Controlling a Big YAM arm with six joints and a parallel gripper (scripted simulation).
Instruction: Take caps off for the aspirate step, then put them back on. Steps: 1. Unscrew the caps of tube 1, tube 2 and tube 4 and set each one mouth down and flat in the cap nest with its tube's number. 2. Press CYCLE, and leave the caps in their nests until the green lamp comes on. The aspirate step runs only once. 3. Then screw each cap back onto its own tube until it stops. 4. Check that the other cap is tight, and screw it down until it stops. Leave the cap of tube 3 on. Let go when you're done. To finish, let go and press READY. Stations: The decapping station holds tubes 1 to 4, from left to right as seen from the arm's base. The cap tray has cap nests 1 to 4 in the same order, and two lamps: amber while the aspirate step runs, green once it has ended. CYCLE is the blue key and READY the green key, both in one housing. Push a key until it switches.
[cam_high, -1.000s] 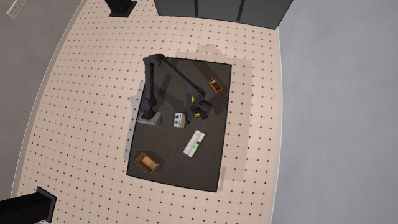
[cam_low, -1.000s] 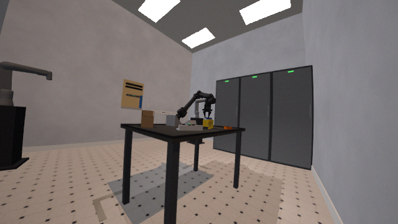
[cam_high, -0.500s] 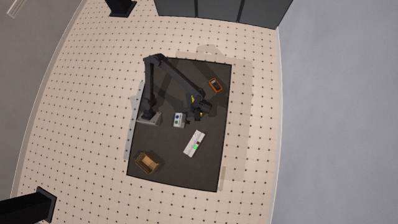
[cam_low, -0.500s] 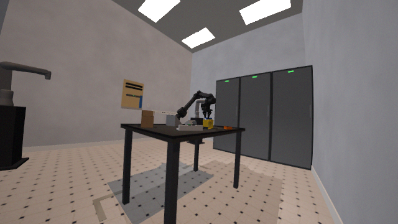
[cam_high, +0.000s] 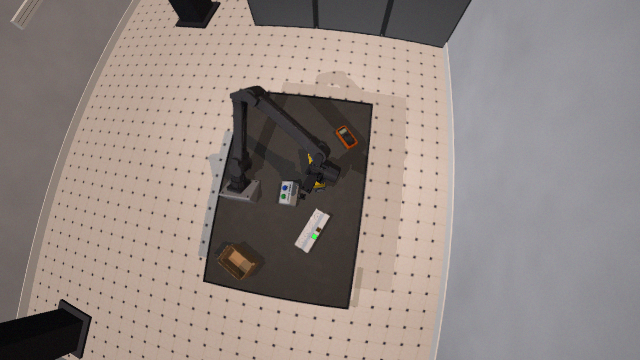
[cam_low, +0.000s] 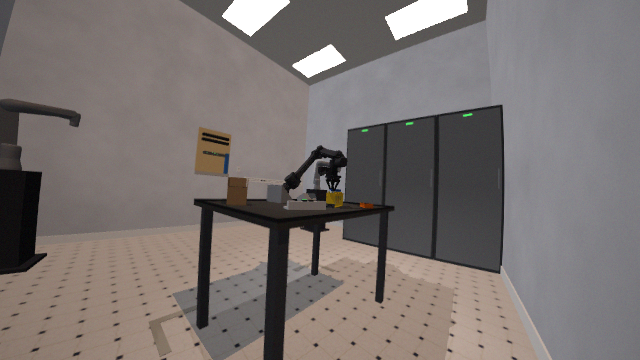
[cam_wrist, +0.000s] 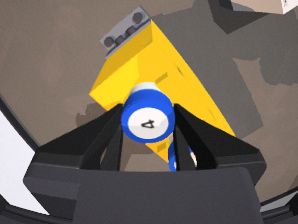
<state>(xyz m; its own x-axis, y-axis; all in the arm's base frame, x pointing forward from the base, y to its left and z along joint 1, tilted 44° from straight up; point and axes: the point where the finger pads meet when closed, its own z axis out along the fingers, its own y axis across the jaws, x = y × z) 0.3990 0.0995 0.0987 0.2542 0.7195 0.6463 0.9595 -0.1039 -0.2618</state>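
Cap 4 (cam_wrist: 137, 125) appears seated on its tube in the yellow station (cam_high: 319, 185) (cam_low: 334, 199) (cam_wrist: 190, 95). The gripper (cam_high: 311, 186) (cam_low: 334, 188) (cam_wrist: 148, 111) grips it; with the green lamp (cam_high: 314, 236) (cam_low: 304, 199) lit, turn it level and centred until it stops. The carton (cam_high: 241, 261) (cam_low: 236, 194) looks empty; the tray's (cam_high: 306, 231) (cam_low: 306, 205) nests are too small to read.

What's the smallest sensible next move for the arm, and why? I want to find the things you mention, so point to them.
Probably turn cap 4 (cam_wrist: 148, 120) gently clockwise until it stops, before letting go. The green lamp (cam_high: 314, 236) (cam_low: 304, 199) is lit, so caps may go back on, and the gripper (cam_low: 334, 188) (cam_wrist: 148, 111) is closed on this cap over tube 4 (cam_wrist: 145, 87). I can't tell whether it's tight.
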